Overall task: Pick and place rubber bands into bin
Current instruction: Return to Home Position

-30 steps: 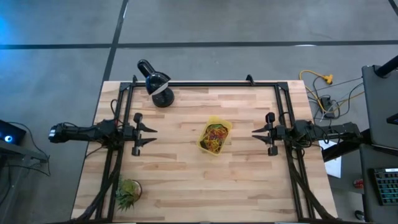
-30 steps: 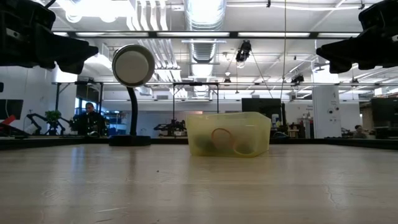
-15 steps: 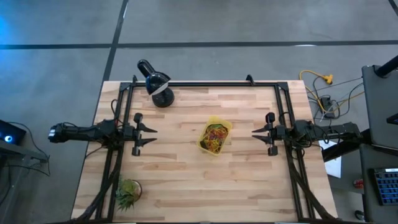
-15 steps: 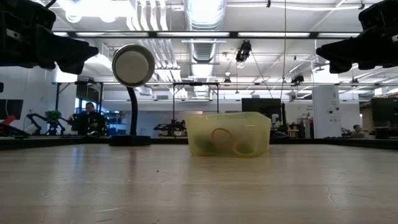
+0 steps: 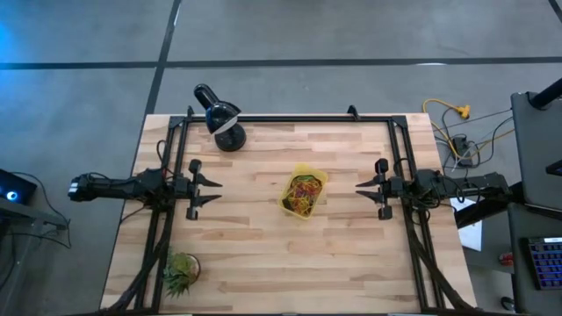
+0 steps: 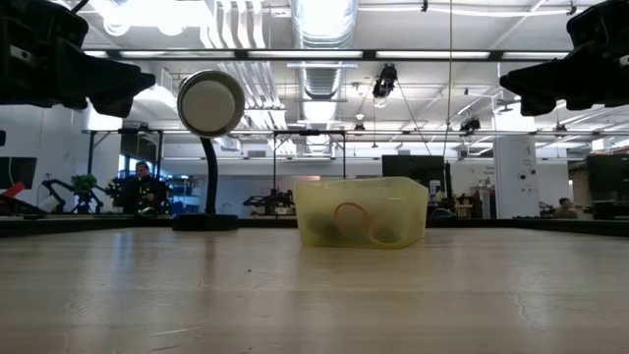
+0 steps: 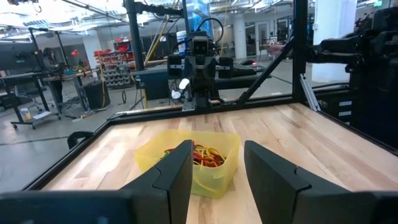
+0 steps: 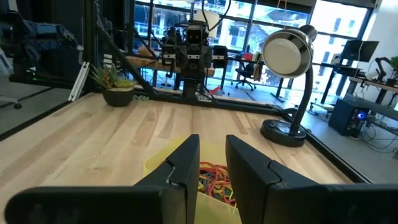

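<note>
The yellow bin (image 5: pixel 288 207) stands on its base near the table's middle, also seen in the low view (image 6: pixel 362 211). A tangle of red, orange, green and yellow rubber bands (image 5: pixel 304 193) lies inside it, seen too in the left wrist view (image 7: pixel 202 155) and the right wrist view (image 8: pixel 214 177). My left gripper (image 5: pixel 217 191) hovers level at the table's left side, pointing at the bin, open with nothing between its fingers (image 7: pixel 217 149). My right gripper (image 5: pixel 360 190) hovers level at the right side, facing the bin, open by a narrower gap and empty (image 8: pixel 212 142).
A black domed lamp (image 5: pixel 224 118) stands at the far left corner. A small spiky green plant (image 5: pixel 180 272) sits at the near left corner. Black frame rails (image 5: pixel 290 118) run along the far, left and right edges. Bare wood (image 5: pixel 299 263) lies between the bin and the near edge.
</note>
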